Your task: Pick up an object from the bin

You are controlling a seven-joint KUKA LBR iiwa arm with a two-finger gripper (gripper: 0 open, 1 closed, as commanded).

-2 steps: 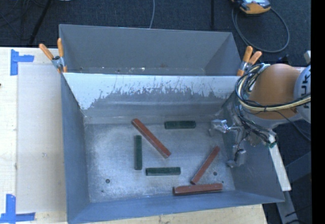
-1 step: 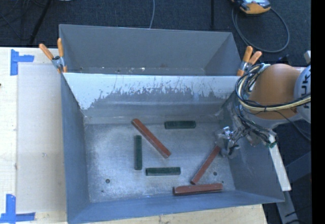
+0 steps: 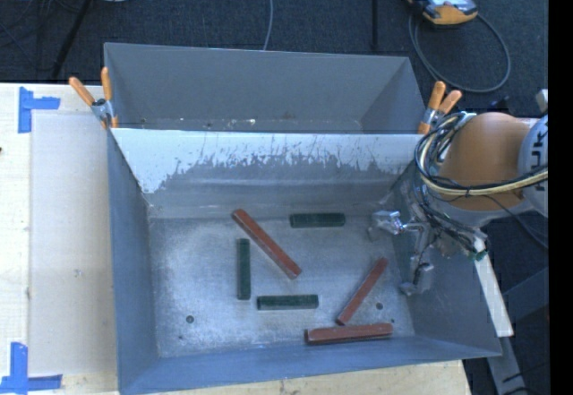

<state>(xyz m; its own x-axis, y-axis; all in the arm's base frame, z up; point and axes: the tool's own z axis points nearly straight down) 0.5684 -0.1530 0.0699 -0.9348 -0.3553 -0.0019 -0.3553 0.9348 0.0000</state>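
camera view | gripper (image 3: pixel 403 252) low at bin's (image 3: pixel 269 107) right wall, fingers spread apart, nothing between them | nearest: slanted red-brown stick (image 3: pixel 362 293), upper end just beside gripper | flat red-brown stick (image 3: pixel 349 333) along front edge | long red-brown stick (image 3: pixel 266 244) mid-floor | green stick (image 3: pixel 317 220) toward back, upright green stick (image 3: pixel 243 269) left of centre, low green stick (image 3: pixel 287 302) toward front

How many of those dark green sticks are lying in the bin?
3. The back green stick lies toward the far wall, the left green stick points front to back, and the front green stick lies near the middle front. None looks hidden.
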